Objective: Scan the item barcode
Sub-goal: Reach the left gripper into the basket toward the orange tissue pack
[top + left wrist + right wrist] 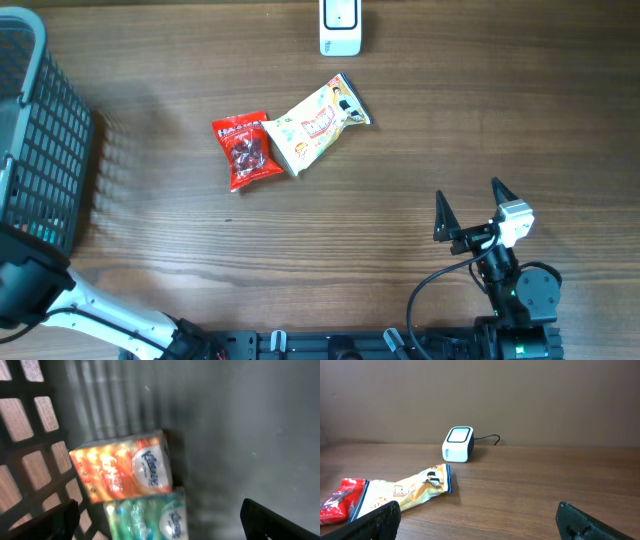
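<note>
Mid-table near the barcode scanner, a red packet and a cream snack packet are lying touching, while the right gripper and, over the basket's tissue packs, the left gripper are gaping empty.

Blurred: orange tissue pack, ahead of left gripper. Cut by bottom edge, between its fingers: green tissue pack. Ahead-left of right gripper, clipped at frame edge: red packet.

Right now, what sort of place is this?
Likely a mock shop checkout: a barcode scanner on the wooden table, a red snack packet, a yellow snack packet, and a basket holding tissue packs.
</note>
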Action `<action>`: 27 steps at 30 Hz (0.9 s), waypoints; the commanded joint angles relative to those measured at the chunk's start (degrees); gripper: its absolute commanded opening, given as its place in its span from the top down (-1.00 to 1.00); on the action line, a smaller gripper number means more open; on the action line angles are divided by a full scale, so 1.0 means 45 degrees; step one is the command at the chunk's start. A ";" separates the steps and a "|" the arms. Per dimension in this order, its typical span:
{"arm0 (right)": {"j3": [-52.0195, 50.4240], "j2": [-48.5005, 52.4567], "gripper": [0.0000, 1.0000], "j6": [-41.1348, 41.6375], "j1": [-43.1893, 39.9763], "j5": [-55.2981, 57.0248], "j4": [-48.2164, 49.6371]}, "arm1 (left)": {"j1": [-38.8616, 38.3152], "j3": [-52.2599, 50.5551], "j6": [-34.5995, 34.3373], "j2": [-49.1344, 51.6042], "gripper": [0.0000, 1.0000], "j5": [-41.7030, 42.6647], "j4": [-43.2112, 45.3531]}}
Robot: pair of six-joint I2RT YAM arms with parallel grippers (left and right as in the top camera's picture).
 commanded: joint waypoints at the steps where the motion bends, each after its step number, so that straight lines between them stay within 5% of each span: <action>1: -0.0015 -0.0087 -0.99 -0.0073 0.0044 0.0165 0.0063 | 0.0223 -0.0758 -0.0117 0.0204 -1.00 -0.0219 0.0510; 17: -0.0015 -0.0087 -0.99 -0.0073 0.0044 0.0160 0.0063 | 0.0296 -0.2365 0.0170 0.0204 -0.90 -0.0214 0.2812; 22: -0.0015 -0.0087 -0.99 -0.0073 0.0044 0.0160 0.0063 | 0.0296 -0.2594 0.0170 0.0204 0.23 -0.0214 0.3041; 27: -0.0015 -0.0087 -0.99 -0.0073 0.0044 0.0165 0.0063 | 0.0296 -0.2594 0.0170 0.0204 0.92 -0.0209 0.3036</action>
